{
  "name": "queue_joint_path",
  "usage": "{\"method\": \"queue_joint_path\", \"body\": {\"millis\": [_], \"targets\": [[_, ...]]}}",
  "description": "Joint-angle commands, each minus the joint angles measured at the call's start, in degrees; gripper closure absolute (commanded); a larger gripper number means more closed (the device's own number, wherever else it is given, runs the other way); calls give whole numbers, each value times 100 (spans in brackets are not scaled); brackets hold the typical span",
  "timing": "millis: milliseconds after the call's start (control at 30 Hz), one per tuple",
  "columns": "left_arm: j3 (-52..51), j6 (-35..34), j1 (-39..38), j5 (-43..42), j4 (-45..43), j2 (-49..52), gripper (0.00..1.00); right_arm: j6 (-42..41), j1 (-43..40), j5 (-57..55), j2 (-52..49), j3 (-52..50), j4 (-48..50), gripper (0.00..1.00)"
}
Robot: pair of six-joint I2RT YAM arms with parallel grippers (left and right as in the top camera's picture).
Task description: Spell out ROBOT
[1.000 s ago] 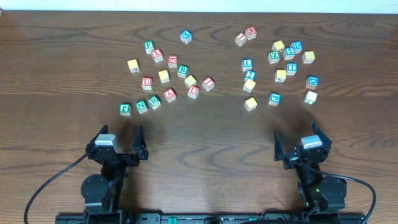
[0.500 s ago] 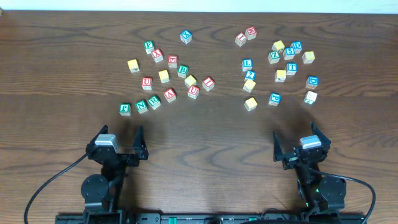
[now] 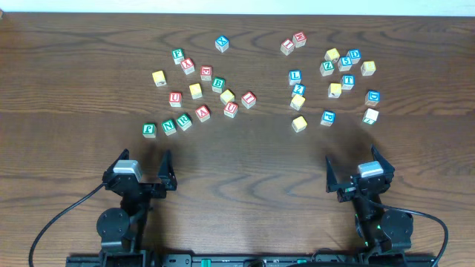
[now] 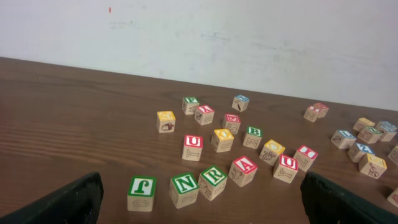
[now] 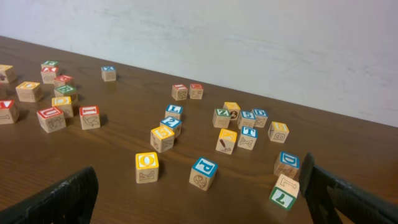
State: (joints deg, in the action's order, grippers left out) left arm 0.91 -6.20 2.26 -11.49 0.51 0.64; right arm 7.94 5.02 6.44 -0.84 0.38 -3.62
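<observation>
Left pincer (image 3: pixel 143 165) & right pincer (image 3: pixel 354 165) both gaping, empty, parked at near edge of surface (image 3: pixel 245 174); risk: R cube (image 3: pixel 184 122), left cluster, sits just beside N cube (image 3: pixel 169 126), so wide approach could snag or shove wrong pc.

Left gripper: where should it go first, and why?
Probably forward to the R cube. The left gripper is open and empty, no cubes are lined up yet, and R, the word's first letter, sits in the near row on its side, beside the N cube.
</observation>
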Motion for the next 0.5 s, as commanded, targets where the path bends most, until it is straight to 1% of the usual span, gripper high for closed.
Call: {"method": "queue_joint_path", "body": {"millis": [0, 467], "targets": [[-59, -11, 31, -96, 247, -26, 0, -63, 33, -26, 22, -4, -26, 1], [2, -11, 28, -208, 140, -4, 0, -63, 33, -26, 22, -4, -26, 1]]}}
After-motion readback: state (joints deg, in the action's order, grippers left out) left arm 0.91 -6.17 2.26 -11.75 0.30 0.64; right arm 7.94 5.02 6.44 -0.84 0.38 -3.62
